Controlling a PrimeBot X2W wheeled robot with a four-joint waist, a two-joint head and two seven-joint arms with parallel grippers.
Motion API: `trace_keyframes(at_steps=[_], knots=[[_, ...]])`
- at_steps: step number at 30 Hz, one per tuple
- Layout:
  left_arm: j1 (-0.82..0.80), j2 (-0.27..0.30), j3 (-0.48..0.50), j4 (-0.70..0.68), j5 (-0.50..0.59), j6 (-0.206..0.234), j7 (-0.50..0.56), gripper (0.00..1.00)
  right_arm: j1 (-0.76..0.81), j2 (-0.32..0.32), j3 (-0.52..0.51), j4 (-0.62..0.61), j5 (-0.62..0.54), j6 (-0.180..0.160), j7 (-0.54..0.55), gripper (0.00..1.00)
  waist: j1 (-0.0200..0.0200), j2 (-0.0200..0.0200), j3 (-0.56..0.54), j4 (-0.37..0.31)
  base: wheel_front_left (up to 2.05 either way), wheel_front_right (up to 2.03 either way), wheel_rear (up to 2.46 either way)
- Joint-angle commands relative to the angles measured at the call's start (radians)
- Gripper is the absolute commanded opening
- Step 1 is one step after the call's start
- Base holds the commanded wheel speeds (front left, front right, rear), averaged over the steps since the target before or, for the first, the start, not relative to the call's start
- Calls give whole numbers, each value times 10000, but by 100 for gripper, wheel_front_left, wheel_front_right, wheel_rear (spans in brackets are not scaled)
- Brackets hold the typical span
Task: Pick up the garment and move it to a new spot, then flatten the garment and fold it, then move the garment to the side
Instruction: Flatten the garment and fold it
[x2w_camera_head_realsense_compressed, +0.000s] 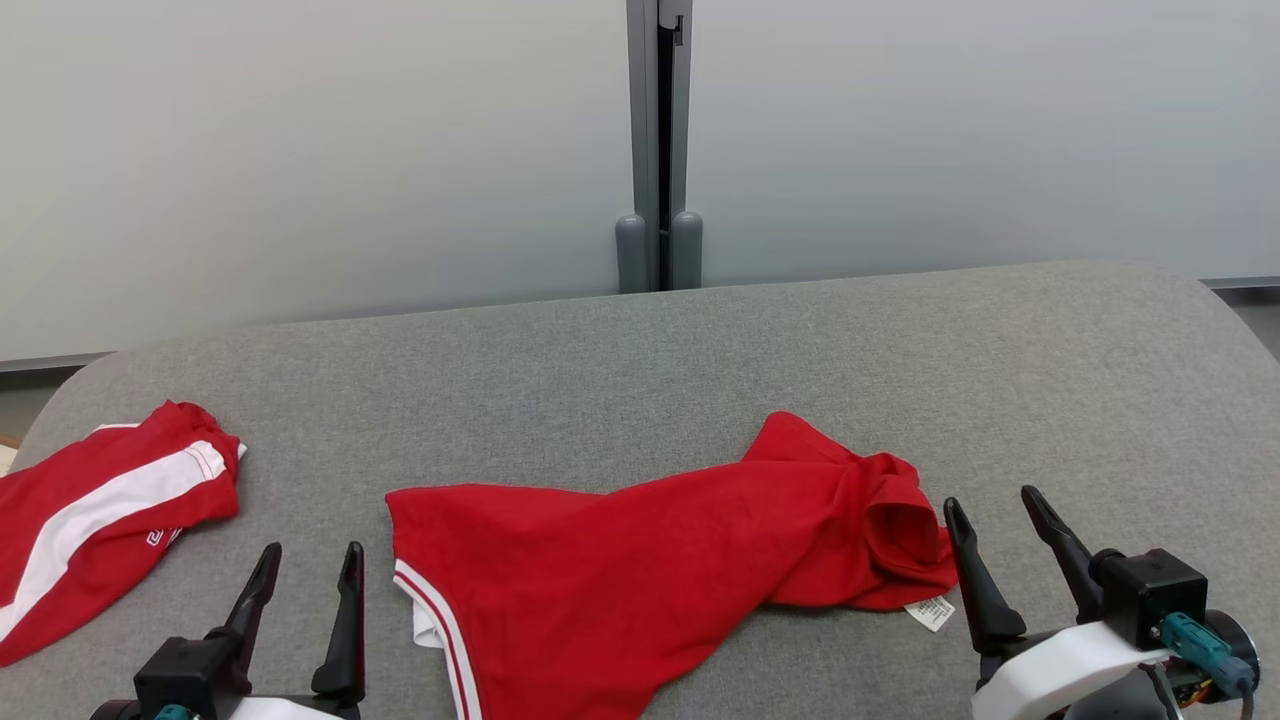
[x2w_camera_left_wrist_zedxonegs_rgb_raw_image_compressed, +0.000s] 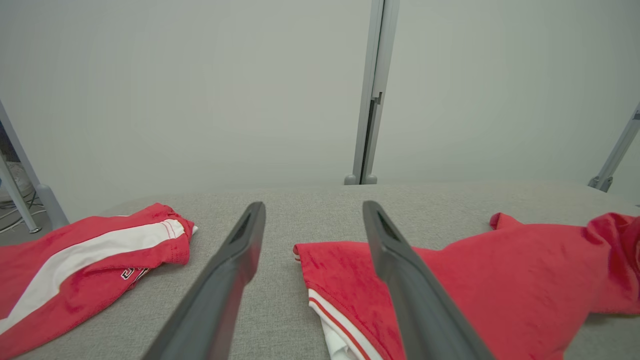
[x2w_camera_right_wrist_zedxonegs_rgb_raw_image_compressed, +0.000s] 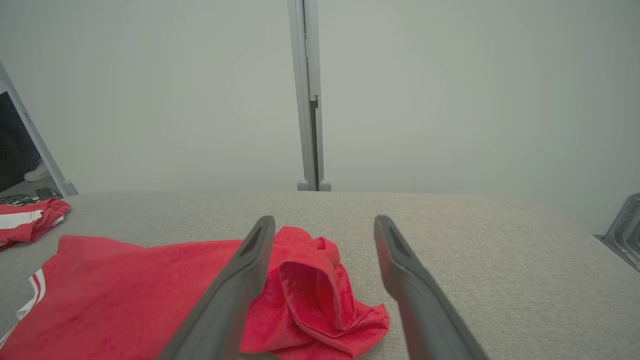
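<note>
Both my pincers stand spread wide and hold nothing: the left pincer sits low at my near left and the right pincer at my near right, each with its fingers pointing away from me over the grey padded table. Between them lies the red garment, the one I take to be my job. It rests rumpled across the near middle of the table, its striped white-and-red hem toward my left pincer and its bunched, folded-over end just beside the inner finger of my right. I cannot tell whether that finger brushes the cloth. I judge I am placed this way so that each pincer can take one end, lift the cloth and carry it to a fresh spot, since nothing of flattening or folding is done yet. A small white label pokes out from under the bunched end, which suggests that part is turned inside out or doubled over. Well apart at the far left edge lies a second red garment with a broad white stripe, probably put there to keep the middle free. By my count: two pincers, two dark fingers on each, two red garments, one label, and one grey post against the pale wall behind the table.
</note>
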Motion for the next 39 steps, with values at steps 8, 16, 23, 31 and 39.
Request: trace_keyframes(at_steps=[8, 16, 23, 31, 39], knots=[[-40, 17, -204, -93, 91, 54, 202, 100, 79, 30, -60, -13, 63, -3, -35, 100, 0, -1, 15, 23, 0, 0, 0], [-453, -405, -1256, 1012, -358, -692, 1515, 100, -124, 45, 105, -51, 69, -3, 24, 100, 0, -1, 455, 171, 0, 0, 0], [-636, -886, -1694, 2506, -990, -1188, 2360, 100, -236, 68, 137, -36, 84, -3, 9, 100, 0, -1, 918, 225, 0, 0, 0], [-1275, -806, -1742, 2781, -1093, -1759, 2176, 0, -515, 82, 144, 22, 51, -3, -68, 100, 0, -1, 1272, 318, 0, 0, 0], [-1772, -327, -1479, 840, -459, -1243, 1596, 0, -585, 47, -138, -34, -22, -3, -134, 100, 0, -1, 1402, 390, 0, 0, 0]])
